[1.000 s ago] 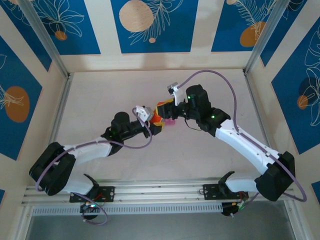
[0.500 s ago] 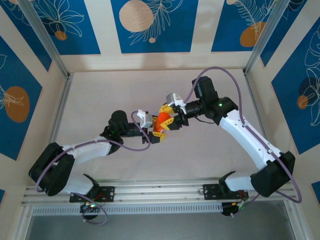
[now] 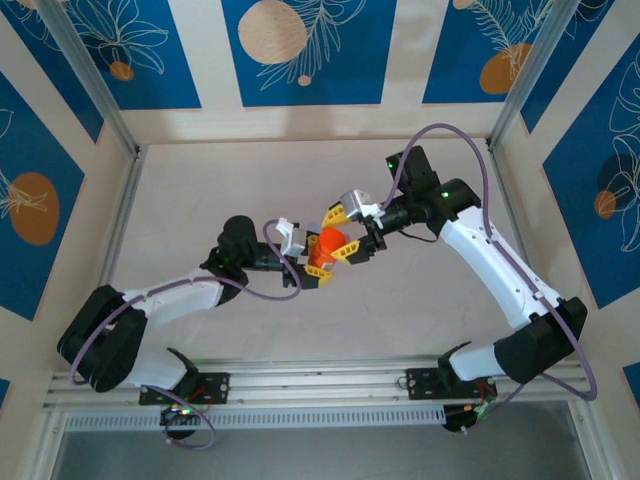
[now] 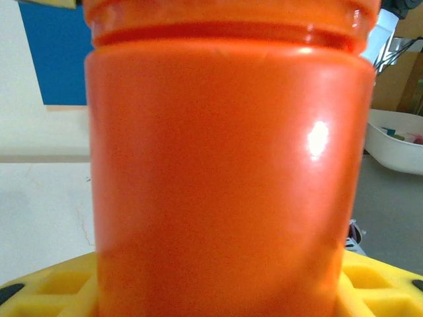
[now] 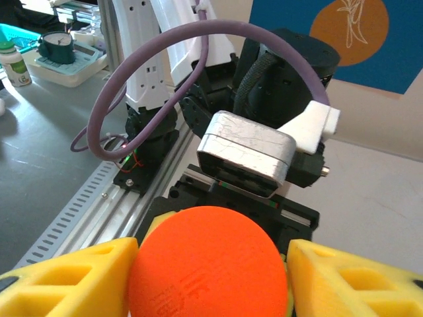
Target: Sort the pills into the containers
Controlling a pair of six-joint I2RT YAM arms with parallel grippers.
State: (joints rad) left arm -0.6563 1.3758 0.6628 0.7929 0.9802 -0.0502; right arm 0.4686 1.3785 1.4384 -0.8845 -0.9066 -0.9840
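Between the two hands: orange pill bottle [image 3: 326,247]. Left hand [image 3: 318,268] is closed on the bottle body. Right hand [image 3: 344,232] straddles the cap [image 5: 208,264], yellow fingers [image 5: 73,281] close at either side; gripping or loose, can't tell.

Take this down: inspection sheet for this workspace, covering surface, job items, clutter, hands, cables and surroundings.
Surface: pale table, plain finish.
Job's things: orange pill bottle between both hands over mid-table.
Clutter: white bottle, tray and bin with items on the grey bench off the table.
Hands: left hand shut on the bottle's body; right hand flanks its cap, grip unclear.
Cables: purple cables loop off each arm, untangled.
Surroundings: blue leaf-print panels, aluminium frame posts.
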